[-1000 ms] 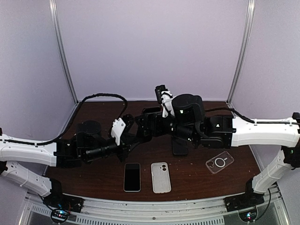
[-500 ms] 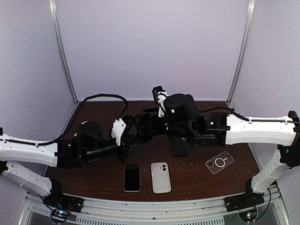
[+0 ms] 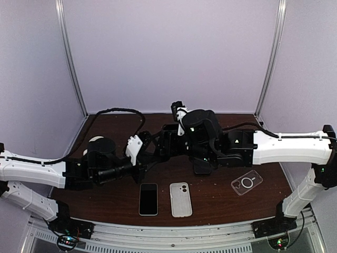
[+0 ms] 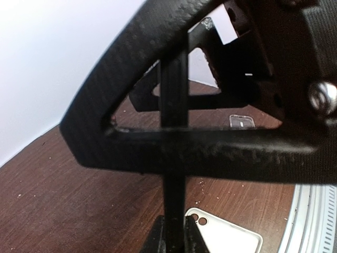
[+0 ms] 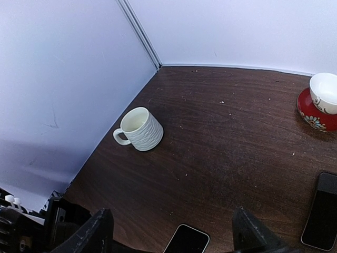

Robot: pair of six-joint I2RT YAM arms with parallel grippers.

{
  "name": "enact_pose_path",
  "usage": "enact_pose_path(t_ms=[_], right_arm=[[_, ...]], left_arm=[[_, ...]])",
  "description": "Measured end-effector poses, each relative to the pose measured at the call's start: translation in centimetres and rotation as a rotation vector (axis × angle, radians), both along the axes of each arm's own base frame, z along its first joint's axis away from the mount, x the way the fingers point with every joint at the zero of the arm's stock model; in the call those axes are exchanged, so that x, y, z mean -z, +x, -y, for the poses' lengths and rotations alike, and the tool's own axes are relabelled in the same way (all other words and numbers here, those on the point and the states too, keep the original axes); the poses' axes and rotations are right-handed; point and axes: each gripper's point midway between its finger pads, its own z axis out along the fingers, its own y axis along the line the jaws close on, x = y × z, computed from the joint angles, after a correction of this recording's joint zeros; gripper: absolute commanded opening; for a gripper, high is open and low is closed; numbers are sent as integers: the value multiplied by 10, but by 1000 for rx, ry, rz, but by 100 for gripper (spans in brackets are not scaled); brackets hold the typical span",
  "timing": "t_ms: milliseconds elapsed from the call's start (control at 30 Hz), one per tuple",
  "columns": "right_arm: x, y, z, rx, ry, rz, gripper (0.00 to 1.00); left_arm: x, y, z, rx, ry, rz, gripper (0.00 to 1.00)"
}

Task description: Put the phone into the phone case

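Black phone (image 3: 148, 198) uncased beside white case (image 3: 180, 199) | left hand (image 4: 174, 234) pinched shut, right hand (image 5: 174, 232) wide | your crowded arms (image 3: 163, 143) may collide

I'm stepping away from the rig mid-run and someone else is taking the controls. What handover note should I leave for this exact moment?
Left end effector shut; right end effector open and empty, above the table.
Phone lies flat near the front edge, beside the white case, not touching it.
A clear case and a second dark phone lie further right.
Done: nothing yet; phone is outside any case.
Left: grasp the phone and seat it in a case.
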Motion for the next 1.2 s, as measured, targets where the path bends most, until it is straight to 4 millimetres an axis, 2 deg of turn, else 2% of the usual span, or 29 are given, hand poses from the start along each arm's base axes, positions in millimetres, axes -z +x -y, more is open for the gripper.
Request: enact_pose_path(t_ms=[133,200,267,333,400,500,600,767,900,1033,1200], right_arm=[[4,1,4,8,-20,-4,30],[14,4,15,32,-60,-12,26],[27,4,26,53,-109,-23,21],[46,4,39,73,-172,-44,14],[67,1,49,85,-230,-75,11],[100,-5,60,94,-319,-137,9],[127,-11,60,98,-382,-187,7],[166,-22,62,107,-464,-270,5],[178,-34,58,113,-485,-323,7],[177,-54,39,104,-482,-351,7],[183,-75,30,121,-466,-391,7]], left_arm=[[4,0,2,6,9,-3,51],[6,-1,3,15,15,-5,64],[9,-3,4,22,19,-21,72],[12,-4,3,24,23,-33,73],[21,-6,-1,22,32,-52,73],[51,-11,-16,3,91,-101,73],[78,-12,-28,-27,172,-151,72],[112,-15,-35,-47,270,-223,71],[134,-19,-43,-65,330,-287,72],[146,-25,-56,-84,341,-330,71],[147,-32,-70,-84,329,-342,72]])
